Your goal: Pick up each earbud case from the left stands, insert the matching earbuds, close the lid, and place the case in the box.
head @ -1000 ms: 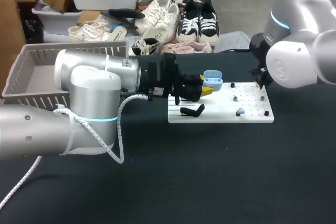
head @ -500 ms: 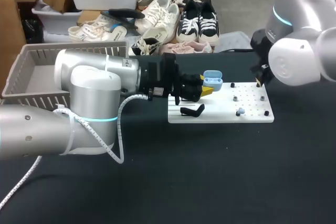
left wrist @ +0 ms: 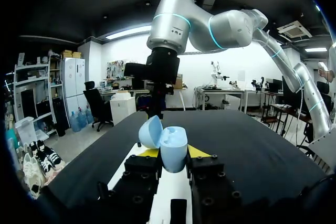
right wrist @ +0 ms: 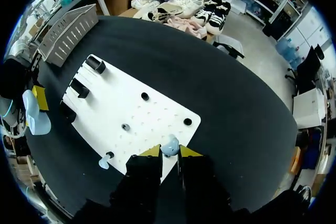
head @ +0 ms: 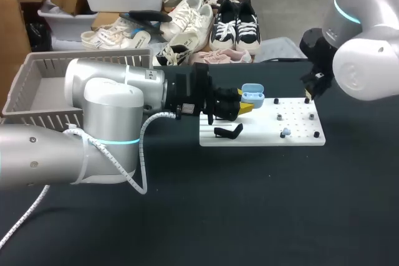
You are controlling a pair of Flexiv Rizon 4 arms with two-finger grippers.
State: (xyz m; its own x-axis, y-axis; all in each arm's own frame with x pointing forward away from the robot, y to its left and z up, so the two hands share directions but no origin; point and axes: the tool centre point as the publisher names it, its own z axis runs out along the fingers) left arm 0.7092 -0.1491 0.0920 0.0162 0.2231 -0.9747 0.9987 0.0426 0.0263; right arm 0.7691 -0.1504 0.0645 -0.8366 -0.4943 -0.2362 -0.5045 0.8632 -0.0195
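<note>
You're loaded on both sides.
Left hand (left wrist: 173, 151) grips an open pale-blue earbud case (left wrist: 173, 139); right hand (right wrist: 169, 151) pinches a pale-blue earbud (right wrist: 169, 143).

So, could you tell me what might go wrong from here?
1. The right pincer grips the earbud only at its tips; it may slip on the way to the case.
2. The left pincer holds the open case by its lower half; pressing an earbud in could tilt it.
3. The other earbud sits near the board's edge; a low pass might knock it off.

smooth plastic case (left wrist: 173, 149), matt board (right wrist: 157, 111)
</note>
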